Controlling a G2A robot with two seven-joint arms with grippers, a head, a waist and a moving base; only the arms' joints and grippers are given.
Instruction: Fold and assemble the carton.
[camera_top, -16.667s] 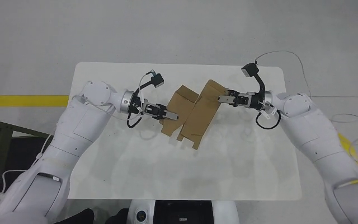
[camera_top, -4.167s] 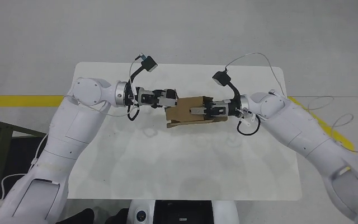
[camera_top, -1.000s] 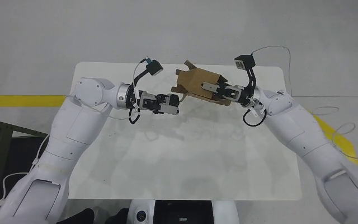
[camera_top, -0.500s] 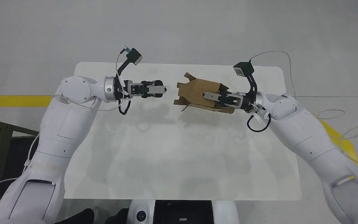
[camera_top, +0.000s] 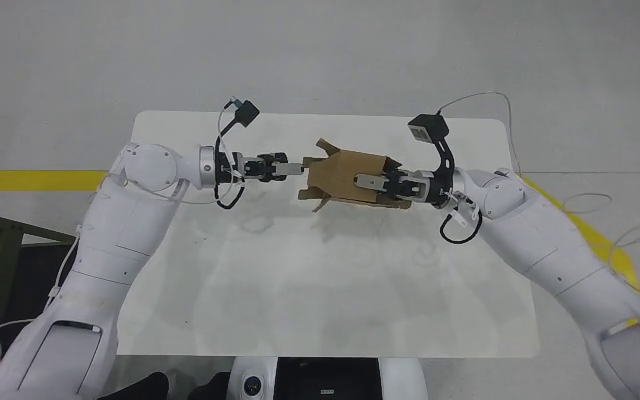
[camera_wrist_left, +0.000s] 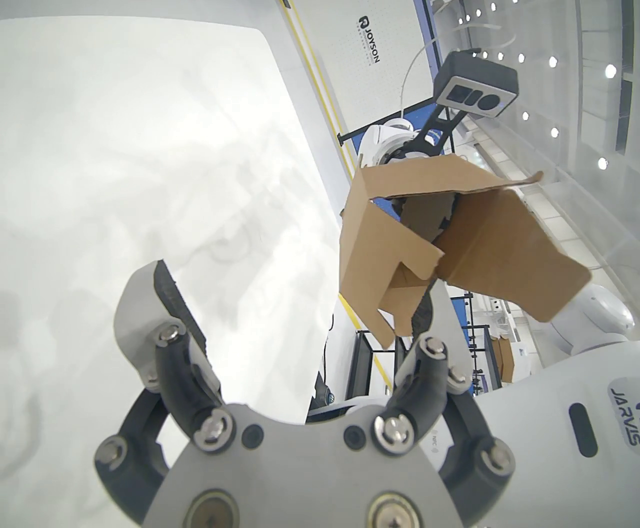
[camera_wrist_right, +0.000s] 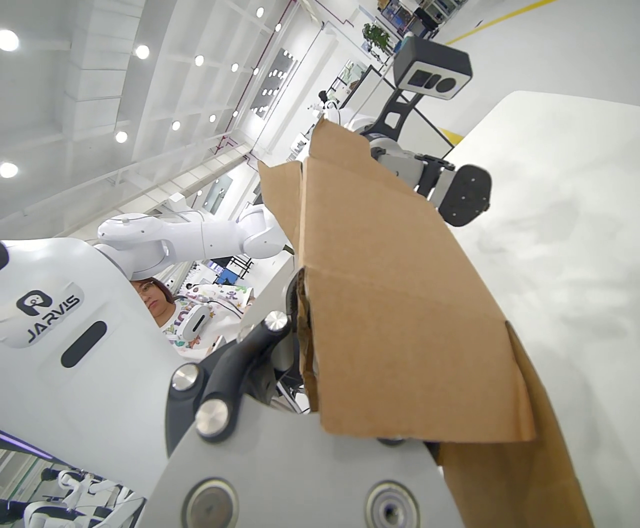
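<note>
The brown carton (camera_top: 350, 180) is held above the white table (camera_top: 330, 290), partly formed into a tube, with loose flaps (camera_top: 318, 172) at its end toward the left arm. My right gripper (camera_top: 372, 183) is shut on one wall of the carton (camera_wrist_right: 390, 300); one finger (camera_wrist_right: 295, 310) shows at the wall's edge and the other is hidden behind the cardboard. My left gripper (camera_top: 292, 168) is open just off the flapped end. In the left wrist view the carton (camera_wrist_left: 400, 240) hangs just past my open left gripper (camera_wrist_left: 295, 290), one flap close to a fingertip (camera_wrist_left: 430, 310).
The table's front half is bare white surface. A yellow floor line (camera_top: 50, 180) runs past the table's left side. The left gripper (camera_wrist_right: 460, 195) shows beyond the carton in the right wrist view.
Over the last second my left gripper pulled away to the left, then came back to the carton's flapped end. The right arm shifted the carton slightly left and toward me.
</note>
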